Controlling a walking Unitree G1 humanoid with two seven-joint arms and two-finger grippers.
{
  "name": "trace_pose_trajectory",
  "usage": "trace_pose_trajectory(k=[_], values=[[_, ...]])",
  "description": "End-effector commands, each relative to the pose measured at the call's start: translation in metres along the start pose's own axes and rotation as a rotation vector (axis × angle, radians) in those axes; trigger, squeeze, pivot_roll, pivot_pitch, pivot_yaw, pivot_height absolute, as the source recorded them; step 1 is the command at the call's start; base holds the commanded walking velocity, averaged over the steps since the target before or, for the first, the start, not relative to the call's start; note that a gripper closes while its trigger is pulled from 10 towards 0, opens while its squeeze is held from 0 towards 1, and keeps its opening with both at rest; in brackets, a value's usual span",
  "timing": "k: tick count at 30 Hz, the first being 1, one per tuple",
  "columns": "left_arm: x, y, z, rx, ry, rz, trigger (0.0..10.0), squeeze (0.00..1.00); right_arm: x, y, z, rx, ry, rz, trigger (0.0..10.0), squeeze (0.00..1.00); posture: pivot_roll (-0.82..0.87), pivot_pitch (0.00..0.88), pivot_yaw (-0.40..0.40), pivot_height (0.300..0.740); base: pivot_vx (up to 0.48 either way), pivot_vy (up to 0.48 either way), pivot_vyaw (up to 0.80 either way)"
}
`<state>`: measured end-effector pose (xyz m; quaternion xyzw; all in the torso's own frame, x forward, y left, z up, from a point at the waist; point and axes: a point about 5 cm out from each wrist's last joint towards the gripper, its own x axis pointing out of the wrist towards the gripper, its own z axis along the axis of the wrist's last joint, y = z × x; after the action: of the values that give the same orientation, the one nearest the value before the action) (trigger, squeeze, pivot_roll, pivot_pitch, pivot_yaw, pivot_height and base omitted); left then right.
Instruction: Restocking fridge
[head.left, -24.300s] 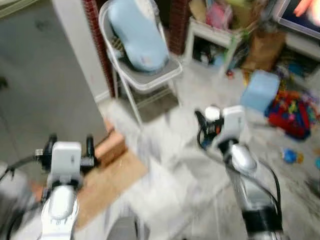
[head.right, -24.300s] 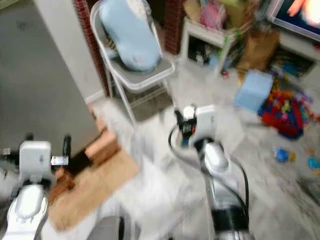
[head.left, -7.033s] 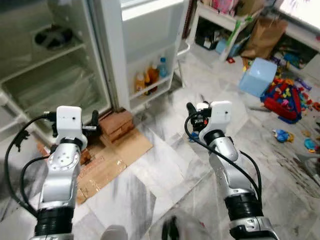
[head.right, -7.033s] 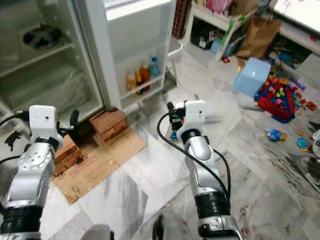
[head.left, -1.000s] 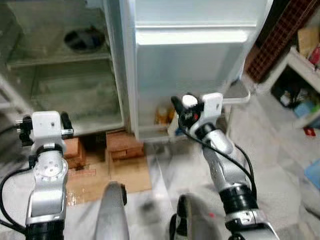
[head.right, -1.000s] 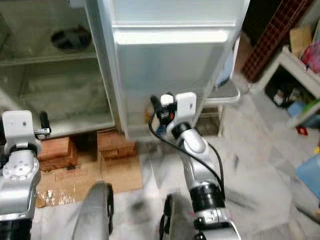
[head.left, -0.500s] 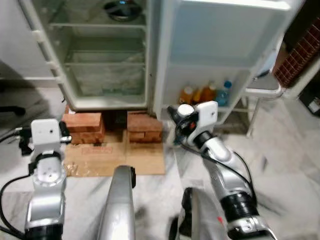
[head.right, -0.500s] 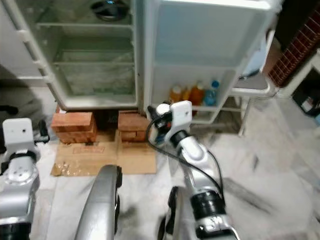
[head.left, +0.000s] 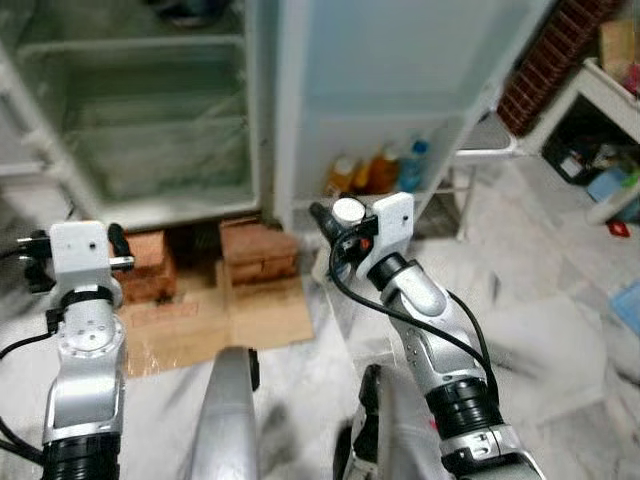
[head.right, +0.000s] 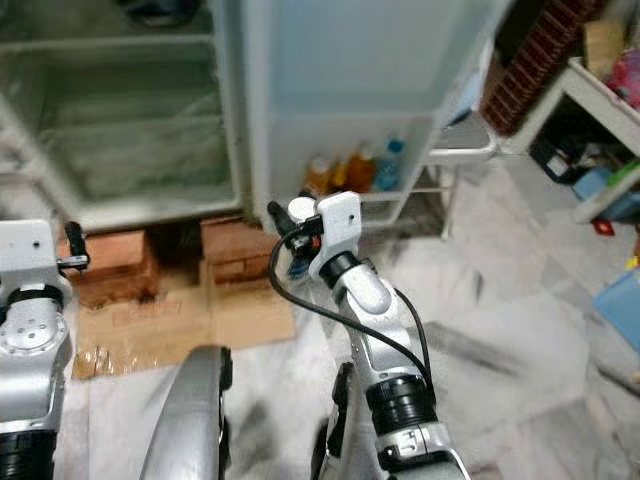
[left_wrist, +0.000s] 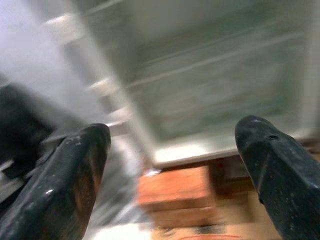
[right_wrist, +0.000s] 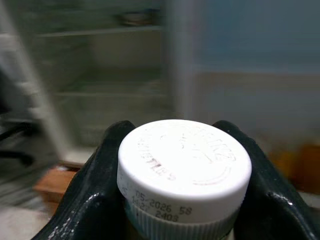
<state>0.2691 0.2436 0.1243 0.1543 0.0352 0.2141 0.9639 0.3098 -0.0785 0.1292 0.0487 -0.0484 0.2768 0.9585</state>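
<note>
The fridge (head.left: 150, 150) stands open in front of me, its glass shelves bare apart from a dark bowl at the top. Its door (head.left: 400, 70) swings out to the right, and the lowest door shelf holds several drink bottles (head.left: 380, 172). My right gripper (head.left: 338, 222) is raised in front of that door, shut on a white-capped bottle (right_wrist: 184, 167). My left gripper (left_wrist: 172, 150) is held low at the left, facing the fridge's lower compartment. It is open with nothing between its fingers.
The fridge rests on red bricks (head.left: 255, 250), with flattened cardboard (head.left: 260, 310) on the marble floor before them. A white folding chair (head.left: 485, 150) stands behind the door. At the far right is a white table (head.left: 610, 90) with clutter beneath it.
The whole view has shifted and blurred, so the camera moved; the fridge now sits closer and slightly more to the left. My right gripper still holds the bottle.
</note>
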Motion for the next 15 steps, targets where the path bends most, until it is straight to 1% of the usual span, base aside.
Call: trace_pose_trajectory(k=[1, 6, 8, 12, 14, 15], values=[[0.0, -0.001, 0.002, 0.0, -0.009, -0.001, 10.0, 0.0, 0.001, -0.004, 0.011, -0.017, -0.046, -0.01, 10.0, 0.0, 0.06, 0.166, -0.068, 0.613, 0.405, 0.0, 0.0], [0.001, -0.001, 0.002, -0.002, -0.008, 0.001, 10.0, 0.0, 0.001, -0.003, 0.011, -0.019, -0.044, 0.001, 10.0, 0.0, 0.06, 0.167, -0.068, 0.613, 0.401, 0.0, 0.0], [0.001, -0.001, 0.001, -0.015, 0.004, 0.018, 10.0, 0.0, 0.001, 0.0, 0.01, -0.027, -0.038, 0.031, 10.0, 0.0, 0.06, 0.167, -0.068, 0.613, 0.274, 0.0, 0.0], [0.001, -0.003, 0.003, -0.006, -0.008, 0.017, 10.0, 0.0, 0.0, 0.007, 0.008, -0.054, -0.029, 0.088, 10.0, 0.0, 0.06, 0.165, -0.068, 0.613, 0.0, 0.0, 0.0], [0.001, -0.003, 0.002, -0.005, -0.002, 0.018, 10.0, 0.0, 0.0, 0.009, 0.008, -0.053, -0.029, 0.11, 10.0, 0.0, 0.06, 0.165, -0.068, 0.613, 0.0, 0.0, 0.0], [0.001, -0.003, 0.002, -0.004, 0.0, 0.019, 10.0, 0.0, -0.001, 0.01, 0.008, -0.059, -0.028, 0.118, 10.0, 0.0, 0.06, 0.164, -0.069, 0.613, 0.0, 0.0, 0.8]])
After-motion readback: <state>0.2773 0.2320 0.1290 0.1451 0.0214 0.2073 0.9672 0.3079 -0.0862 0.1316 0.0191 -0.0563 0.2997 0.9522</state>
